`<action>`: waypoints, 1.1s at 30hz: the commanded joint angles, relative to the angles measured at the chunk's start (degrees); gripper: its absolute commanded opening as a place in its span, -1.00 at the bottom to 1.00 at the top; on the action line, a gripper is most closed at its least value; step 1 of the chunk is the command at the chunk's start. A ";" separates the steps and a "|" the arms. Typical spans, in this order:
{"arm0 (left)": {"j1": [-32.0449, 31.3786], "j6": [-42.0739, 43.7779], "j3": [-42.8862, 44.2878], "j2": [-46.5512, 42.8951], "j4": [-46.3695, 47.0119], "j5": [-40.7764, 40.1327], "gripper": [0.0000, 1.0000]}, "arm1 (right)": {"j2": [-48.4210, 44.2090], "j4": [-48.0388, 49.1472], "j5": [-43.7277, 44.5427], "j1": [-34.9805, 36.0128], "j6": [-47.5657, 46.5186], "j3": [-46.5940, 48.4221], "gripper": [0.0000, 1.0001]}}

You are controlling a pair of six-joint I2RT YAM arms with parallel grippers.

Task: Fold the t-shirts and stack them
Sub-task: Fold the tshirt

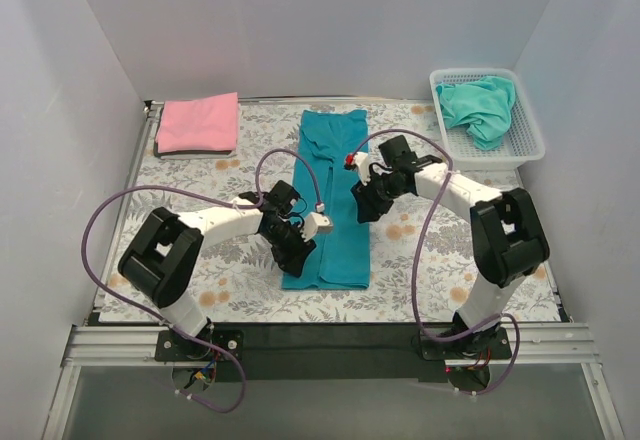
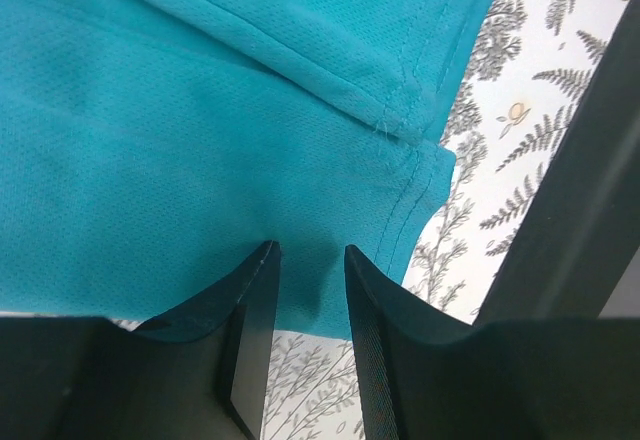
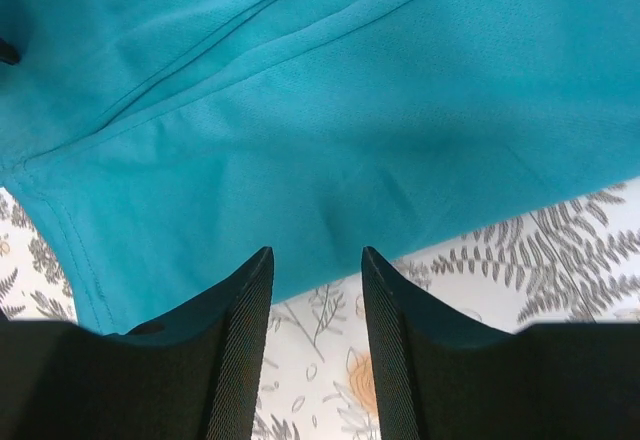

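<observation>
black fingertips of the left claw [image 2: 310,248] and right claw [image 3: 316,251] stand narrowly parted and empty, the teal t-shirt [image 2: 200,130] edge just ahead of and beneath each, so i'd pinch every layer squarely before folding evenly.

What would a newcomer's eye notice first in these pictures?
A deep teal-blue t-shirt, folded to a long strip, lies mid-table; the left fingers and right fingers stand open at its long edges. A folded pink t-shirt sits far left, and an aqua-green t-shirt lies crumpled in the white basket far right.
</observation>
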 commanded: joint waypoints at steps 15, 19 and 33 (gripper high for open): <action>-1.74 8.08 -13.44 -25.85 3.30 1.68 0.04 | -41.56 5.64 -1.42 8.27 -30.58 -32.44 0.13; -3.14 9.14 -16.43 -26.91 7.77 0.54 0.14 | -43.50 8.89 1.66 14.62 -32.51 -36.75 0.18; -8.59 15.03 -24.43 -28.67 15.43 -4.12 0.07 | -38.24 18.13 7.46 26.49 -33.92 -42.82 -0.02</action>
